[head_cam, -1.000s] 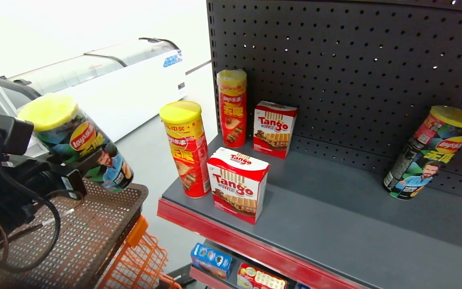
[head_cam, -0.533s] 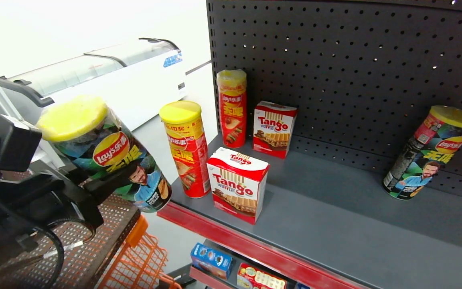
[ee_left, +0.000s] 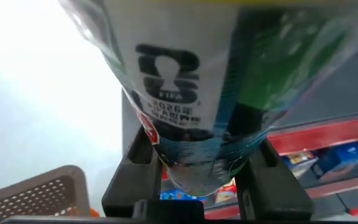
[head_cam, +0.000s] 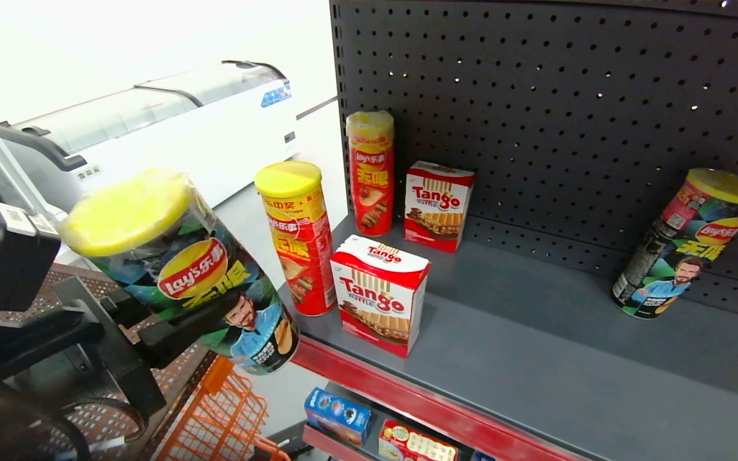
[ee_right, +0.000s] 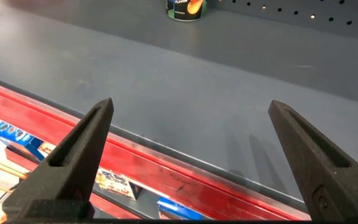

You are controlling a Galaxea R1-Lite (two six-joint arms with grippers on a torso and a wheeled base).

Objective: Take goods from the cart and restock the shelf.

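Chip can (head_cam: 183, 269) held beside shelf (head_cam: 503, 333)
Left tool (ee_left: 204, 174) is closed on its lower body; right tool (ee_right: 191, 107) is spread wide, empty. Judged light, crushable, slick: mid-body hold is advised.

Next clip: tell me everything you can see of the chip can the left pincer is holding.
The can is a tall cylinder with a yellow lid and a glossy printed wrap in dark green, blue and black, showing a man and a red-and-yellow logo. It is held in the air, tilted, with its lid up toward the robot and its base near the shelf's red front edge, above the cart. The left pincer is shut on its lower body, fingers on opposite sides. Nothing else visibly touches it.
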